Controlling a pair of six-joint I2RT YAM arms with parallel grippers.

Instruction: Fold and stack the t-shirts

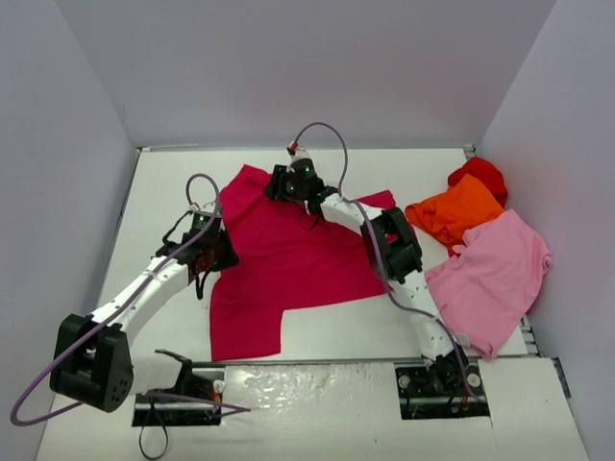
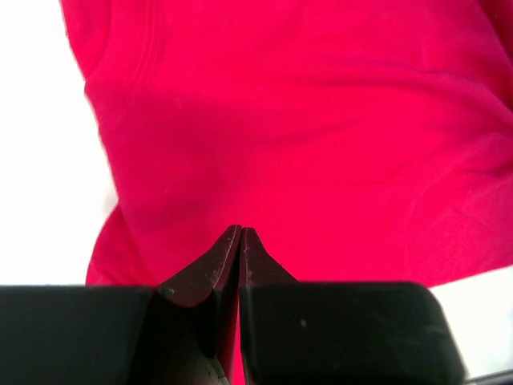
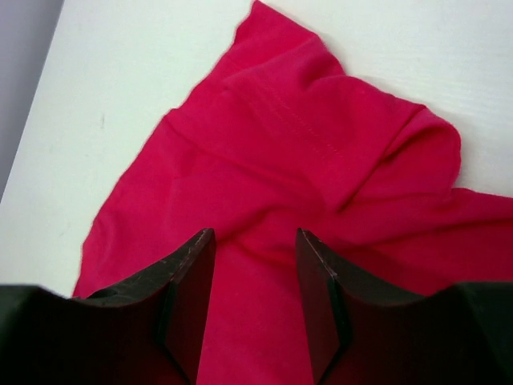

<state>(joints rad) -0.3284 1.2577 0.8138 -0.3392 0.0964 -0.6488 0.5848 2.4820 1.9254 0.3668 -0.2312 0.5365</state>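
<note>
The crimson-magenta t-shirt (image 1: 288, 259) lies spread in the middle of the white table (image 1: 163, 202), with one sleeve (image 3: 321, 120) bunched at the far left. My left gripper (image 1: 217, 255) sits at the shirt's left edge. In the left wrist view its fingers (image 2: 241, 233) are pressed together, with a thin strip of crimson cloth (image 2: 304, 128) between them. My right gripper (image 1: 281, 184) is over the far shoulder area. It stands open (image 3: 255, 234), its fingertips down on the cloth either side of a low fold.
At the right side lie an orange shirt (image 1: 452, 211), a bright red one (image 1: 480, 175) behind it and a light pink one (image 1: 495, 274) reaching the table's right edge. Grey walls enclose the table on three sides. The arm bases sit at the near edge.
</note>
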